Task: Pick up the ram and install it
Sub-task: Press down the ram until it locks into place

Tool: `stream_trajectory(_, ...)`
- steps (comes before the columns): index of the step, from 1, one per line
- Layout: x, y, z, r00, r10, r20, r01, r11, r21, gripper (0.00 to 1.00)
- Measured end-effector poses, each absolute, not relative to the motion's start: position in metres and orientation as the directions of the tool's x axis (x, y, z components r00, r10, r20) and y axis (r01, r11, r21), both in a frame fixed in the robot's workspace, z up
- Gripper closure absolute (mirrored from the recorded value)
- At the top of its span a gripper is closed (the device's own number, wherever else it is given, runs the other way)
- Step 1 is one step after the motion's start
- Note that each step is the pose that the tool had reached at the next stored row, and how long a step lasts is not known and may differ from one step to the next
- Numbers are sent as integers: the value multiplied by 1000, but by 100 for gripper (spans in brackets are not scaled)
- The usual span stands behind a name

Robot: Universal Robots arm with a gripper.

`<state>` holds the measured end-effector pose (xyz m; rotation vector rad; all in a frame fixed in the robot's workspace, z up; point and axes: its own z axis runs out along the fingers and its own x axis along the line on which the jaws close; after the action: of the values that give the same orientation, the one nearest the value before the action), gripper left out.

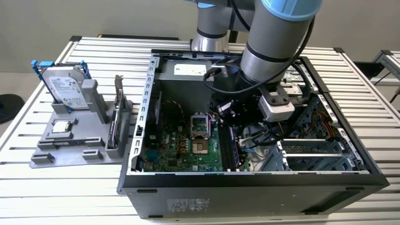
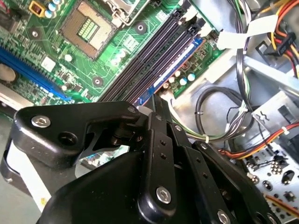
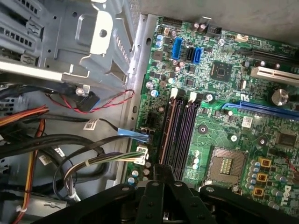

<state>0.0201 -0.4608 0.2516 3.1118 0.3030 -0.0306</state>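
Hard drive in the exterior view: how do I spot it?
Find the grey stand at the exterior view's left of the open computer case. The hard drive stands upright on it, the only silver box in a blue bracket.

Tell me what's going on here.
The arm is reaching down into the open computer case. Its gripper hangs just above the memory slots on the motherboard, beside the bare processor socket. A ram stick sits at one of the slots. Whether the gripper holds it cannot be told.
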Motion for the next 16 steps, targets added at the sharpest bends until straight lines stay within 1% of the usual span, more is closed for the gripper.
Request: stream_trajectory(16,20,-461,252,931,363,-21,364,-931,13,100)
